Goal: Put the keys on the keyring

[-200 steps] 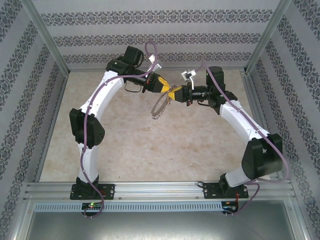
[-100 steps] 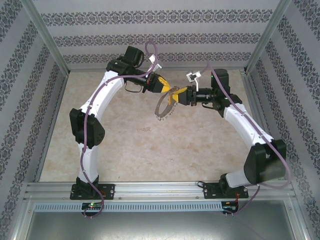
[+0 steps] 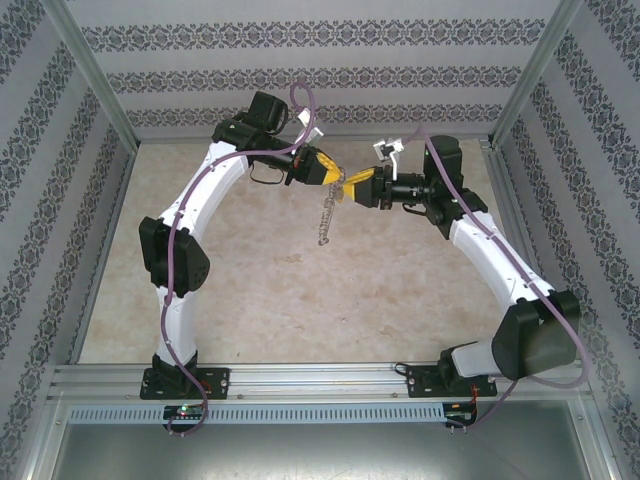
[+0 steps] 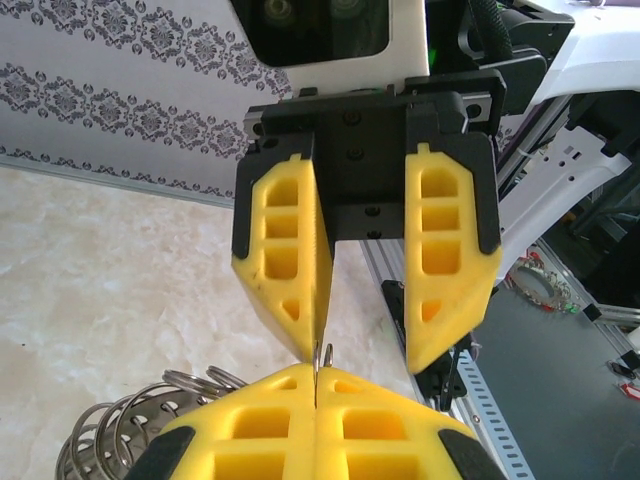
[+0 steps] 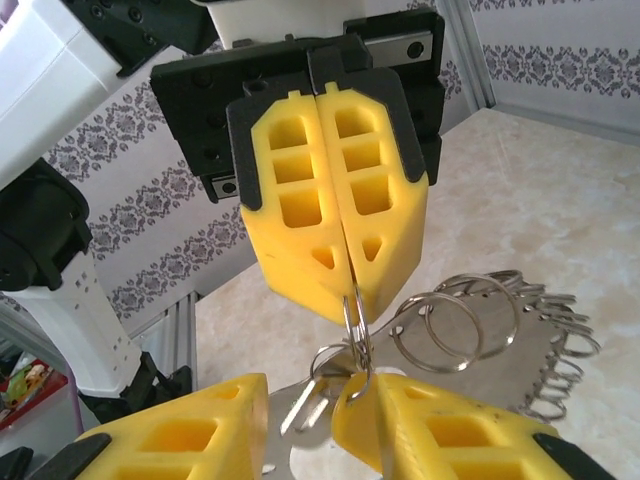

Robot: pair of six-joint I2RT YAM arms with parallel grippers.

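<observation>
Yellow fingers mark both tools: we see the left gripper [image 3: 333, 175] and the right gripper [image 3: 350, 185] facing each other tip to tip in mid-air, above the far half of the pale marbled table [image 3: 260, 290]. From their meeting point the keyring [image 3: 326, 218] hangs free of the table, nearly edge-on to the top camera. In the right wrist view we find the left gripper's fingers pressed together on a small loop [image 5: 352, 312] at the hoop's rim, so that arm carries the ring. The right gripper's jaws stand parted, one on each side of that loop, and we see nothing clamped between them. The left wrist view agrees, with a clear gap between the opposite fingers. More wire loops [image 5: 470, 320] fan out along the rim to the right. A small silvery blade [image 5: 303, 403] dangles just under the held loop. We think it is the key, since a yellow-orange head can be made out in the right wrist view. We judge the task to be in its threading stage or just beyond it. The ring is lifted and steadied, and the second tool is open just beside the attachment point. Confirming that the key sits on the ring is what remains. If it does, the ring has still to be set down.
</observation>
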